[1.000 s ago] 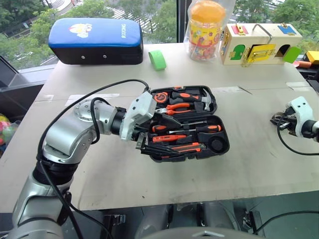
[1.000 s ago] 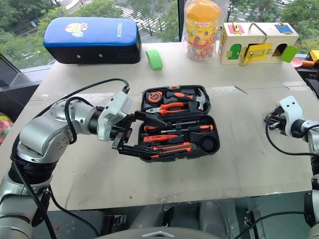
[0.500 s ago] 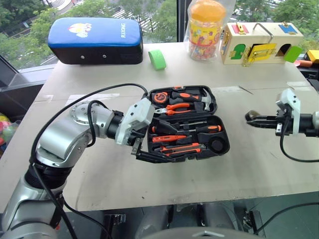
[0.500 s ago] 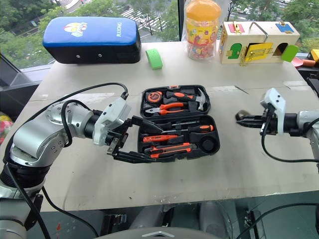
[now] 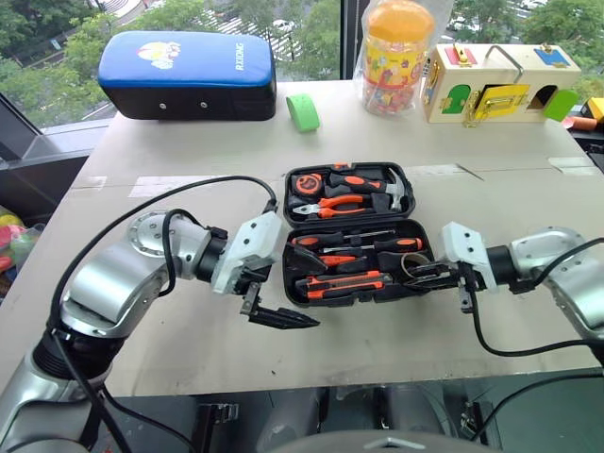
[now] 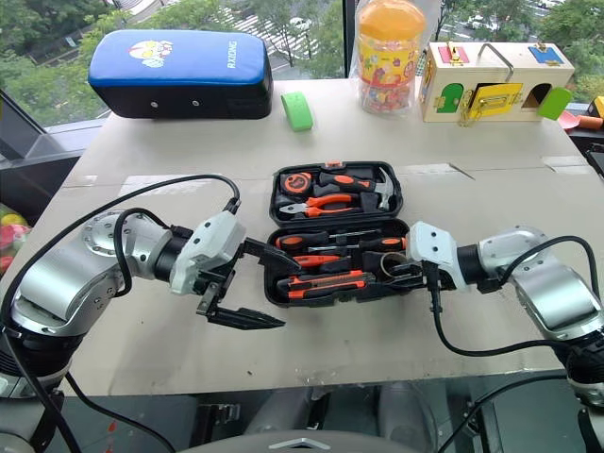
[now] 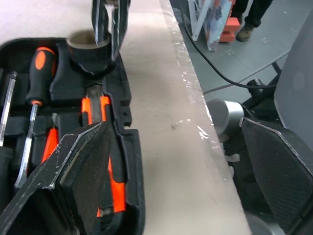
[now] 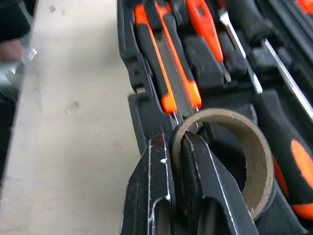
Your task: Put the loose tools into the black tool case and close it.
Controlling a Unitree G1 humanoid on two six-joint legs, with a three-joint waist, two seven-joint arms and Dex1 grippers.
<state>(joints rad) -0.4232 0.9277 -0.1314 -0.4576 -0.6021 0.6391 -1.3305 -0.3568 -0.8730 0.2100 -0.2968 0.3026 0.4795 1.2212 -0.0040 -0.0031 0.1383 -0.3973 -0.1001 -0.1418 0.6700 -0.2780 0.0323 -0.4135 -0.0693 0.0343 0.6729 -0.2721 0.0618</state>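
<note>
The black tool case (image 5: pixel 354 236) lies open near the middle of the counter (image 5: pixel 170 349), its lid half laid flat on the far side and its base half toward the near edge. In the lid's recesses sit an orange tape measure (image 5: pixel 304 185), orange-handled pliers (image 5: pixel 342 199) and a hammer (image 5: pixel 396 192). The base half holds two orange-and-black-handled screwdrivers (image 5: pixel 396 243), a small slim orange tester screwdriver (image 5: pixel 337 260) and, along the case's near wall, the orange-and-black utility knife (image 5: pixel 344 281).

At the right end of the base half, the right gripper (image 8: pixel 177 147) is clamped on the wall of the small black tape roll (image 8: pixel 242 152), one finger outside the ring and one inside its brown cardboard core; the roll sits over the round recess in that corner of the case, just beside the knife's end.

At the case's left end the left gripper (image 5: pixel 283 288) hangs with its fingers spread wide apart and nothing between them, the upper finger over the case's left edge and the lower finger over bare counter just in front of the case.

Beyond the case, toward the counter's far edge, stand a green tape roll (image 5: pixel 303 111), a blue-topped padded case (image 5: pixel 187 75), a clear jar with an orange lid (image 5: pixel 397 55) and a wooden latch box (image 5: pixel 495 83).
</note>
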